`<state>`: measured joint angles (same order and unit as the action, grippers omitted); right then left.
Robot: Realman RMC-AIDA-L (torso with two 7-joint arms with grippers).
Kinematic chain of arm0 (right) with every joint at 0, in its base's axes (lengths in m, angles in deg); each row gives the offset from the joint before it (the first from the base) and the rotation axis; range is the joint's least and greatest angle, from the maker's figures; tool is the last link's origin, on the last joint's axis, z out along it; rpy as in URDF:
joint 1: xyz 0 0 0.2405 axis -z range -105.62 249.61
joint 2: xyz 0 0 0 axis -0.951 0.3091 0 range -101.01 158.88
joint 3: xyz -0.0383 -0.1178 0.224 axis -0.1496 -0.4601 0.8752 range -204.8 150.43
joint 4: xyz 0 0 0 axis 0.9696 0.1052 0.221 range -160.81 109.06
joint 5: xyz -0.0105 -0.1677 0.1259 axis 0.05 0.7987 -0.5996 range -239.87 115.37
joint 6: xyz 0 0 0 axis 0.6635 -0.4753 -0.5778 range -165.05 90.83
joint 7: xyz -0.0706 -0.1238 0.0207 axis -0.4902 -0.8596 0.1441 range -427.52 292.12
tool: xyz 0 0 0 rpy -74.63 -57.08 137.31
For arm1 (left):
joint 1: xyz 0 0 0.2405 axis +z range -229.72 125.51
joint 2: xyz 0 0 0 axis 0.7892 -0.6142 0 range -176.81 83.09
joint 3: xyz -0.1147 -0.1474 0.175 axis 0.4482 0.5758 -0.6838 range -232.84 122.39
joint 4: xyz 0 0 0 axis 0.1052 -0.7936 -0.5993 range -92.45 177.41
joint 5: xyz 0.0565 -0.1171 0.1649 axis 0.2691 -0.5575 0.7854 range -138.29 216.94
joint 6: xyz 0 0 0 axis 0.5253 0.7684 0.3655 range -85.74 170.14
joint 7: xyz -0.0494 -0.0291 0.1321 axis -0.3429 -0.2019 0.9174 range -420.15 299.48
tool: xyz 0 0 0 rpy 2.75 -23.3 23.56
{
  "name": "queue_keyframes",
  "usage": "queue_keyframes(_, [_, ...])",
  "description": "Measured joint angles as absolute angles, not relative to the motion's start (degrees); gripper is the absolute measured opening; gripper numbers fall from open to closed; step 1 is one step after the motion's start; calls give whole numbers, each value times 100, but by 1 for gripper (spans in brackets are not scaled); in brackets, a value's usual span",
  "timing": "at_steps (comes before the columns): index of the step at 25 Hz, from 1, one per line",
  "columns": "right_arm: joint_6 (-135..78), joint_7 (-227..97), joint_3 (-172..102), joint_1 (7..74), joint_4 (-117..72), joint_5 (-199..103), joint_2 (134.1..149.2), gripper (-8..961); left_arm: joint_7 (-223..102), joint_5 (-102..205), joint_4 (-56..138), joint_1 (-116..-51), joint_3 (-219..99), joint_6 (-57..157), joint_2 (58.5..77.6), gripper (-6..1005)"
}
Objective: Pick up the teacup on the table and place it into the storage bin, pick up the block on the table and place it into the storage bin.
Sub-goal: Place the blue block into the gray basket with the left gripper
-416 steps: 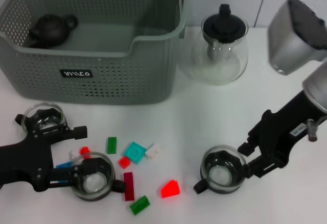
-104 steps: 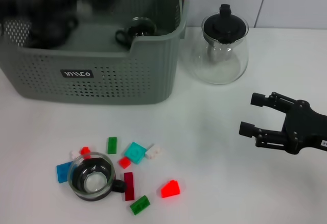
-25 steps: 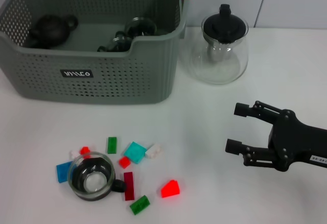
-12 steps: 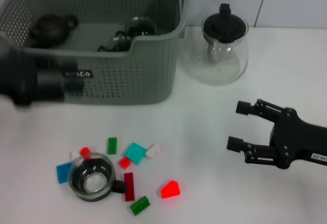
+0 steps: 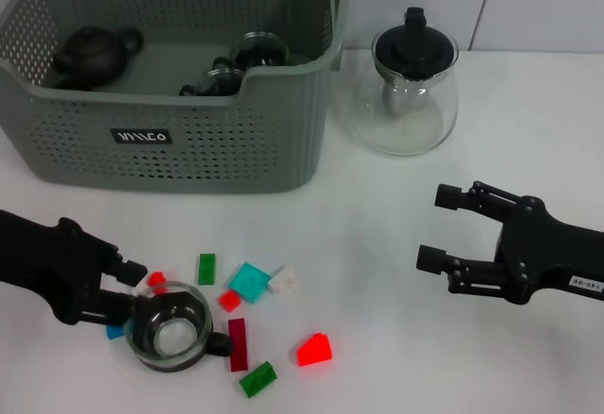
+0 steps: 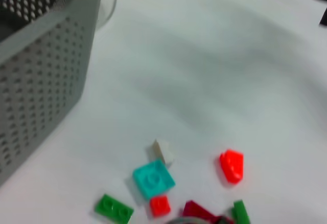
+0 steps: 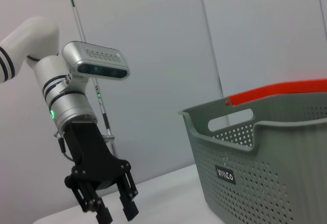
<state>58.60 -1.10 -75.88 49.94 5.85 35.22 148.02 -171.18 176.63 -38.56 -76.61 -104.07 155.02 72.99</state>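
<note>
A glass teacup point(image 5: 171, 325) stands upright on the white table point(image 5: 377, 244), near the front left. Its mouth faces up, and its dark handle sticks out low to the right, toward a dark red block point(image 5: 237, 343). The left gripper point(image 5: 128, 289) is right at the cup's left side. Its two fingers are spread apart, one by the cup's far rim and one over its left rim. They are close to the rim, but whether they touch it cannot be seen.

Little blocks lie all around the cup. There is a small red block point(image 5: 157, 278), a green block point(image 5: 207, 268), a teal square block point(image 5: 250, 281), a white block point(image 5: 281, 279), and another red block point(image 5: 229, 300). A bright red wedge block point(image 5: 314, 349) and a green block point(image 5: 257, 378) lie nearer the front. A blue block point(image 5: 115, 331) peeks out under the left gripper.

The storage bin point(image 5: 189, 140) sits at the back left. Inside are a dark teapot point(image 5: 92, 51) and two glass cups point(image 5: 241, 60). A glass teapot point(image 5: 409, 79) with a black lid stands to the right of the bin.

The right gripper point(image 5: 439, 227) hangs over the table on the right, its fingers wide apart, holding nothing.
</note>
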Motion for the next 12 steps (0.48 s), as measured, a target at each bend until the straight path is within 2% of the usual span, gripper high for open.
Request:
queue_keyframes(8, [5851,-108,-7596,4976,585,3530,14819,944,-17798,18914,-4407,-8029,-10948,15008,7725,460])
queue_keyframes(12, [5856,-108,-7596,4961,585,3532,14820,944,-18106,19091,-4288,-8138,-11404,14872,7738,461])
